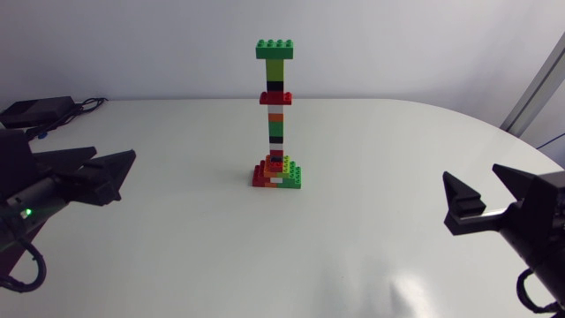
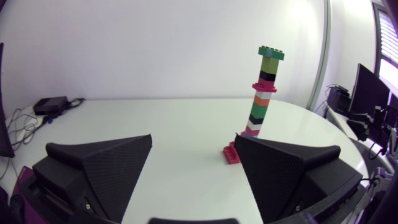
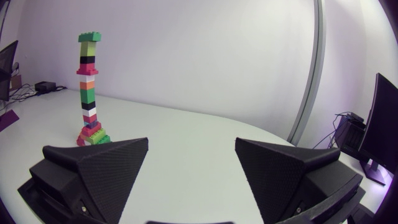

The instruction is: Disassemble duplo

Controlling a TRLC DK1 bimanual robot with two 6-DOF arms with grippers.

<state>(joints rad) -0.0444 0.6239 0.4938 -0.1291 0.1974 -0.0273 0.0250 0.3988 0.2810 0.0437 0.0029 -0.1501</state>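
Duplo tower (image 1: 277, 115) upright ahead of our left end effector (image 1: 115, 152) and right end effector (image 1: 470, 172), both gaping empty. Left looks nearer.

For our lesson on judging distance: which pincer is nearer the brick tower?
Left, but only slightly. The left pincer stands open left of the brick tower; the right pincer stands open on the opposite side, a little farther off. Neither touches it.
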